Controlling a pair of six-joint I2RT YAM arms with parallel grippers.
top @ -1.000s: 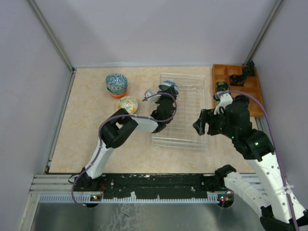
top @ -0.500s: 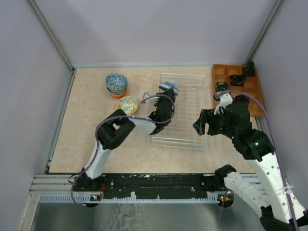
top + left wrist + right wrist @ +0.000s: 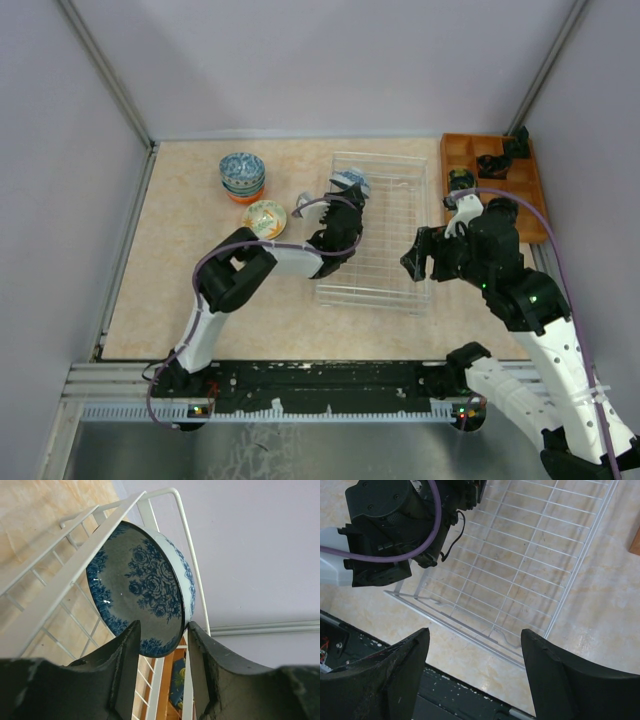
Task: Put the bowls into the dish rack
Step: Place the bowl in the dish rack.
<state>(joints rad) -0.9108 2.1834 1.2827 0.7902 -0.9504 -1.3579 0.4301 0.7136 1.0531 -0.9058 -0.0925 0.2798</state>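
Note:
A white bowl with blue flowers [image 3: 350,181] stands on its edge in the far left corner of the pale wire dish rack [image 3: 385,230], leaning on the rack's wall [image 3: 75,565]. In the left wrist view this bowl [image 3: 145,590] has its lower rim between my spread fingertips. My left gripper [image 3: 347,208] [image 3: 162,627] is open inside the rack, just near of the bowl. My right gripper [image 3: 412,258] [image 3: 474,632] is open and empty above the rack's near right corner [image 3: 530,555]. A stack of blue bowls on an orange one [image 3: 242,175] and a green-patterned bowl [image 3: 264,217] sit left of the rack.
An orange wooden tray [image 3: 535,205] with black items [image 3: 493,163] and a dark blue and yellow piece [image 3: 460,180] stands right of the rack. The small pale thing at the rack's left side is my left wrist camera and its mount. Grey walls enclose the table.
My left gripper has drawn back a little toward the near side, away from the blue-flowered bowl, which stays standing in the rack. The right arm has not moved.

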